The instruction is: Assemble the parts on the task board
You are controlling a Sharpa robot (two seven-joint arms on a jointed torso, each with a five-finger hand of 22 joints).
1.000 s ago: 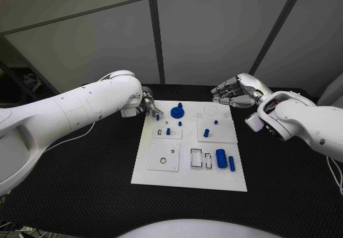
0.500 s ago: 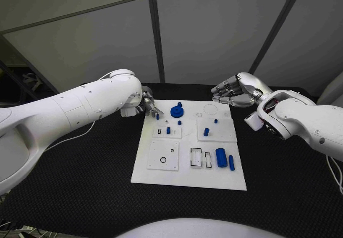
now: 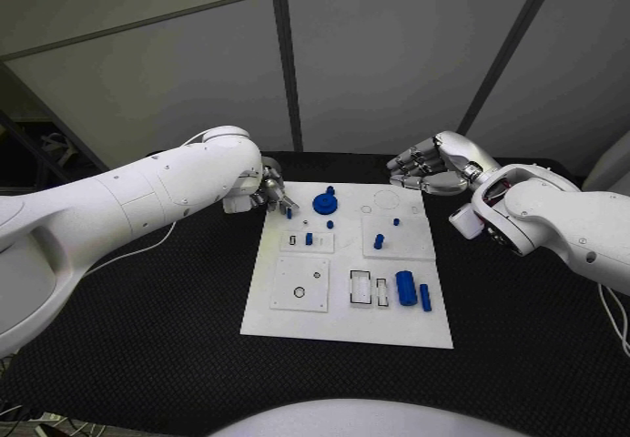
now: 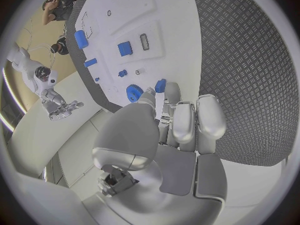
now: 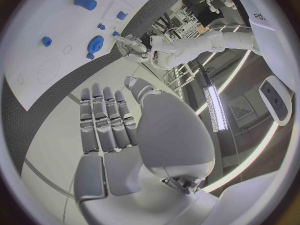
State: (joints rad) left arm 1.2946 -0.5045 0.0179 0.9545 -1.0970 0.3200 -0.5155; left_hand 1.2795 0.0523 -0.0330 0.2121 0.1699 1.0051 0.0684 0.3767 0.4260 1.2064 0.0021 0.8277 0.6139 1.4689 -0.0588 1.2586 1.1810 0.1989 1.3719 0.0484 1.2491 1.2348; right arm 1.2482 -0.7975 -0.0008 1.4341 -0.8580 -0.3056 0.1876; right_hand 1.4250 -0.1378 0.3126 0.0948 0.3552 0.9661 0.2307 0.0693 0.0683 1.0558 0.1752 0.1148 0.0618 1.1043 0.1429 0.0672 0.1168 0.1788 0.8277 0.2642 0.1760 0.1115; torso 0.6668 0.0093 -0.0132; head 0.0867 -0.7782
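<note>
The white task board [image 3: 302, 323] lies mid-table. My left hand [image 3: 272, 196] hovers at the board's far left corner and has its thumb and fingertips around a small blue part [image 4: 160, 85], not yet closed on it. Just beside it, a blue gear [image 3: 326, 202] stands on the board, also seen as the gear [image 4: 134, 92] close to the small blue part. My right hand [image 3: 433, 168] hangs beyond the board's far right corner, holding nothing, its fingers [image 5: 103, 120] stretched out side by side with the thumb apart.
Other blue parts sit on the board: a short peg [image 3: 378, 243], a small block [image 3: 309, 240], a thick cylinder [image 3: 407, 288] and a thin rod [image 3: 425, 299] near the right edge. A black mat [image 3: 145, 337] covers the table around the board.
My left hand has stayed put at the board's corner, not yet closed on the small blue part. The right hand has stayed put.
</note>
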